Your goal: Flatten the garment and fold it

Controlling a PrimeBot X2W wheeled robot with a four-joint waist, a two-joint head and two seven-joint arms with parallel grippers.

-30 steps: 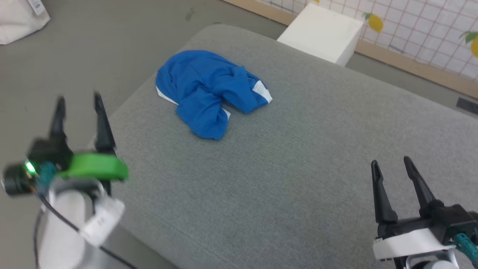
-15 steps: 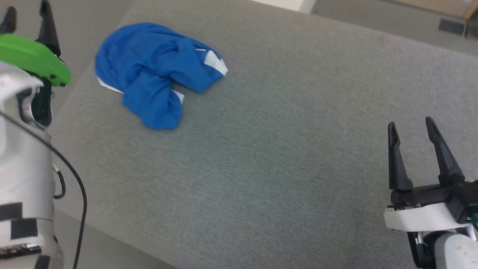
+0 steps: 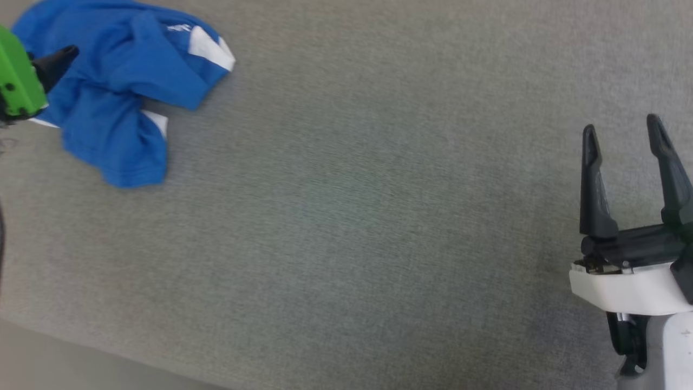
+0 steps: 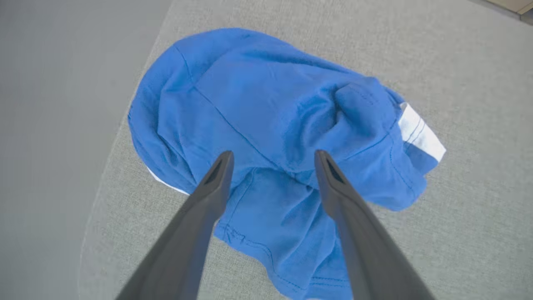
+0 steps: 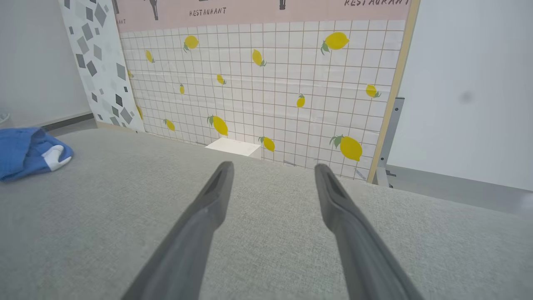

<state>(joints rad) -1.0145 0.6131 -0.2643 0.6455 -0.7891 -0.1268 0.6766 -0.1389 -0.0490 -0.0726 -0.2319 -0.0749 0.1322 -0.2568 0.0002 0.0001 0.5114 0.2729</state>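
Note:
The garment (image 3: pixel 119 81) is a crumpled royal-blue heap with white patches, lying near the left end of a grey cushioned surface (image 3: pixel 352 216). In the left wrist view my left gripper (image 4: pixel 273 154) hovers open just above the garment (image 4: pixel 266 104), its fingers straddling the bunched middle with nothing between them. In the head view one dark fingertip (image 3: pixel 59 57) and the green wrist part reach over the heap's left side. My right gripper (image 3: pixel 621 124) stands open and empty far to the right, over bare cushion. The right wrist view (image 5: pixel 273 166) shows the garment (image 5: pixel 25 152) at the far left.
The cushion's rounded left edge drops to grey floor (image 4: pixel 50 125) right beside the garment. Its front edge shows at the head view's lower left (image 3: pixel 54 357). Beyond the far side stand a white box (image 5: pixel 233 146) and a lemon-print tiled wall panel (image 5: pixel 270 83).
The head camera has tilted down and turned, shifting the whole picture up and left. My left gripper has reached forward from beside the cushion to over the garment. Both grippers stay open.

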